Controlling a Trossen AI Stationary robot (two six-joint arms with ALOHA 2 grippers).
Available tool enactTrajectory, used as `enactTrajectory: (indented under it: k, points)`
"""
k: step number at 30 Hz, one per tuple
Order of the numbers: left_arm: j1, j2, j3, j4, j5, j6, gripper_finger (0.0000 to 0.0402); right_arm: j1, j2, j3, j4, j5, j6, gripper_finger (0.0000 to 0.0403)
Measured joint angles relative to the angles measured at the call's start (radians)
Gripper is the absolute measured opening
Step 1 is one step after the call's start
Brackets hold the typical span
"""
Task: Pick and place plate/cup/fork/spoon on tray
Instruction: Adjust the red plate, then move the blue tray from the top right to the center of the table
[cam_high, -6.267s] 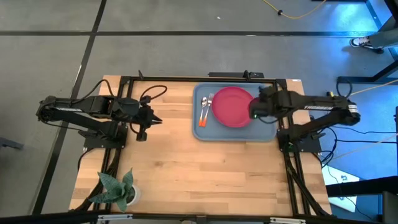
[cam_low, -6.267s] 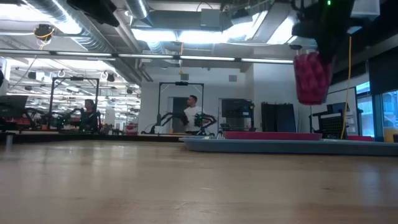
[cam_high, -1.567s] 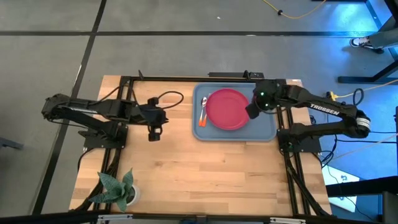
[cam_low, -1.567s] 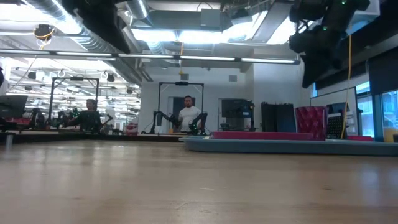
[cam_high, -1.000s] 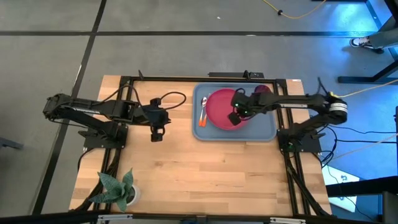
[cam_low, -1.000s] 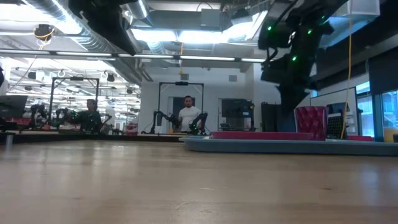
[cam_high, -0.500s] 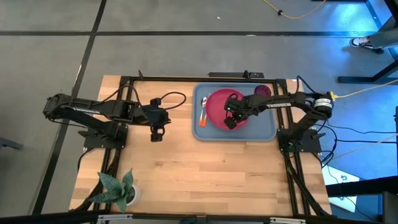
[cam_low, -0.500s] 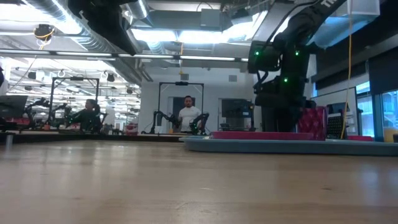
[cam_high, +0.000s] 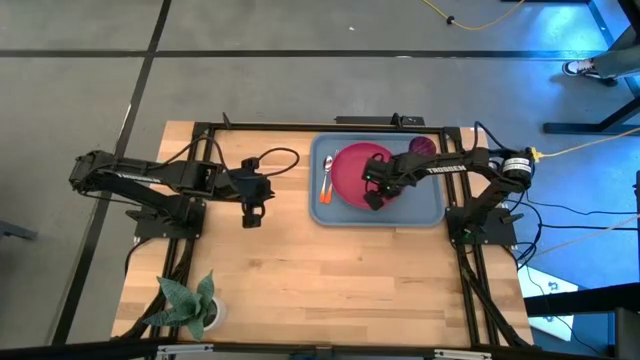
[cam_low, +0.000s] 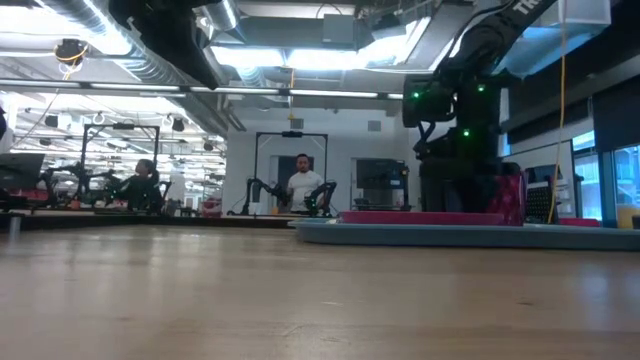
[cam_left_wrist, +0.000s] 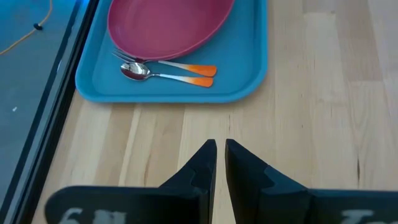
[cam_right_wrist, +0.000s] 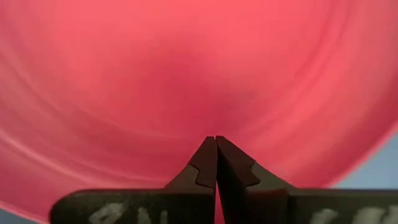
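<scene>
The pink-red plate (cam_high: 352, 165) lies flat in the blue-grey tray (cam_high: 425, 215), and fills the right wrist view (cam_right_wrist: 186, 74). The fork (cam_left_wrist: 180, 65) and spoon (cam_left_wrist: 161, 76) lie side by side in the tray, left of the plate. The dark red cup (cam_high: 422, 146) stands in the tray's far right corner, partly hidden in the low view (cam_low: 512, 195). My right gripper (cam_right_wrist: 216, 140) is shut, low over the plate's near part (cam_high: 372, 200). My left gripper (cam_left_wrist: 221, 146) is shut and empty over bare table left of the tray. My right gripper points its shut fingertips (cam_right_wrist: 208, 152) down at the plate's inner surface (cam_right_wrist: 214, 121). I cannot tell whether they touch it.
A small potted plant (cam_high: 190, 305) stands at the table's near left corner. Bare wood lies between the tray and the near edge. People (cam_low: 303, 185) stand in the room beyond the table.
My right gripper has gone toward the table's left from holding the cup up above the tray's right part to over the plate, and has come down to just above the plate. The cup stands in the tray, the plate has shifted a little to the left, and the fork and spoon have stayed where they were.
</scene>
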Motion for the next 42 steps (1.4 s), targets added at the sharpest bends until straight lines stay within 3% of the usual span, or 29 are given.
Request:
enactTrajectory:
  k: [19,30,36,42]
  points:
    - [0.000,0.000,0.000,0.000,0.000,0.000,0.0027,0.022,-0.001,0.000,-0.132,0.013,0.030,0.0004]
    - [0.022,0.000,0.000,0.004,0.000,-0.010,0.0027,0.125,-0.054,0.093,-0.184,0.167,0.044,0.0004]
    - [0.046,0.023,-0.001,0.054,0.008,-0.027,0.0027,0.187,-0.143,0.112,-0.285,0.212,0.140,0.0004]
    - [0.056,0.112,-0.001,0.173,0.013,-0.027,0.0027,0.241,-0.218,0.022,-0.371,0.210,0.345,0.0004]
